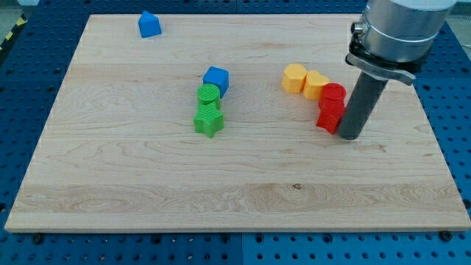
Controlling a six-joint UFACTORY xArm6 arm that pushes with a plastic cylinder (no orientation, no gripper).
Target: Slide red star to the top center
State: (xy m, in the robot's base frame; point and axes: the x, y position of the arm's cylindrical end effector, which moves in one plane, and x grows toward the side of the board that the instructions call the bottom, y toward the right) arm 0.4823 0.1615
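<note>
So the arm's wrist holds the rod with no gripper to open or close. Its tip (349, 137) touches the red star (330, 116) on the view's right, at mid-board. Contact step; next push up-left toward top center, past the yellow blocks (305, 79).

my tip (349, 137) touching red star (329, 118) from view's right | red cylinder (333, 95) above star | yellow blocks (305, 79) adjoining | green star (208, 120), green cylinder (209, 93), blue cube (217, 77) mid-counter (147, 191)
</note>
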